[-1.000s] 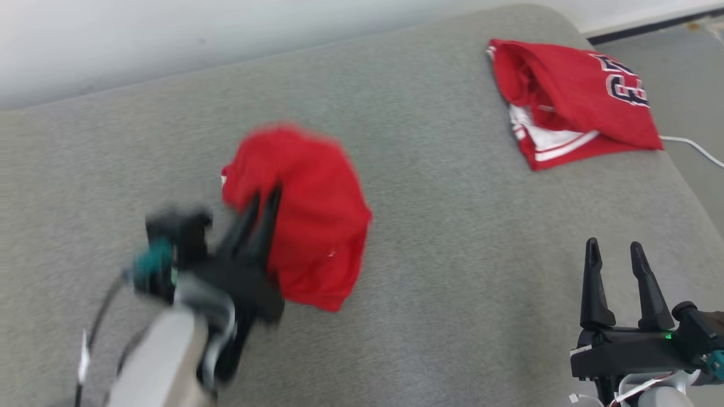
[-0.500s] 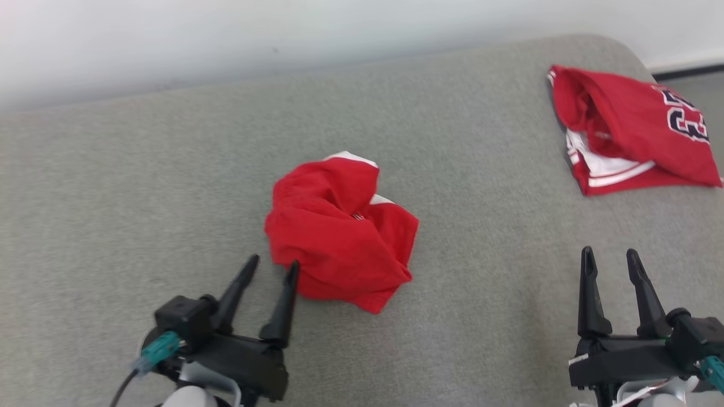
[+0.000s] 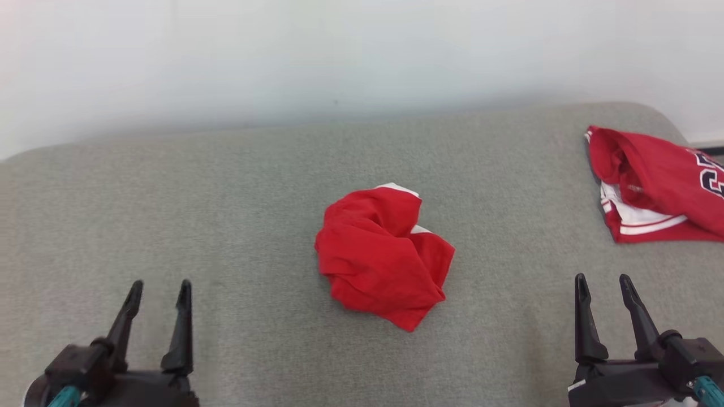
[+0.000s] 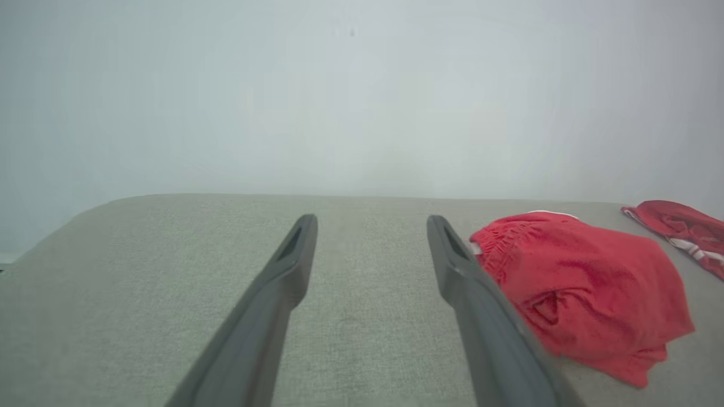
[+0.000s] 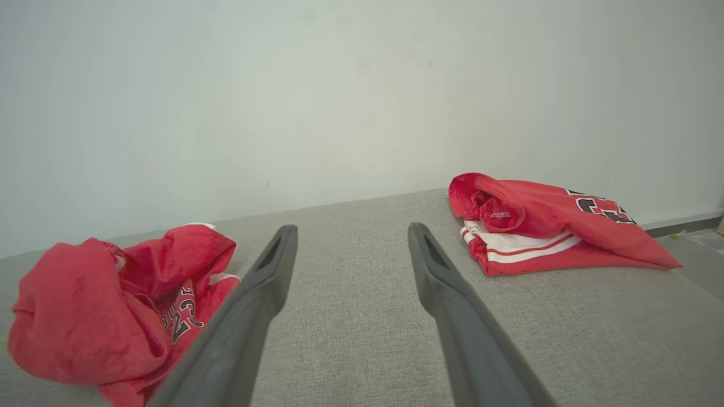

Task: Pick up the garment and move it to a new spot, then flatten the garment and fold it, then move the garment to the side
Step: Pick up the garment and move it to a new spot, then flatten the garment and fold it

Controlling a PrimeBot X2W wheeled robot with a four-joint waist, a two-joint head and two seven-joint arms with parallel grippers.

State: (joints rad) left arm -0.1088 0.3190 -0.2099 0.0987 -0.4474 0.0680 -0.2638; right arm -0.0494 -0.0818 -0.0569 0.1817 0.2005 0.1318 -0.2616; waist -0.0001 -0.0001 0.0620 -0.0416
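In the middle of the grey woven surface (image 3: 226, 237) lies the garment (image 3: 384, 257), a crumpled red bundle of soft cloth with a white edge. The left gripper (image 3: 160, 285) and right gripper (image 3: 602, 278) sit well apart from it, fingers spread and empty. A folded red jersey (image 3: 656, 192) with white trim rests at far right.

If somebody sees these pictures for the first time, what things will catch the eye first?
First, the crumpled red garment lying in the middle of the grey padded surface. Next, a second red jersey with white trim and dark numerals at the far right edge. The left gripper and right gripper stand open at the near corners, both apart from the cloth.
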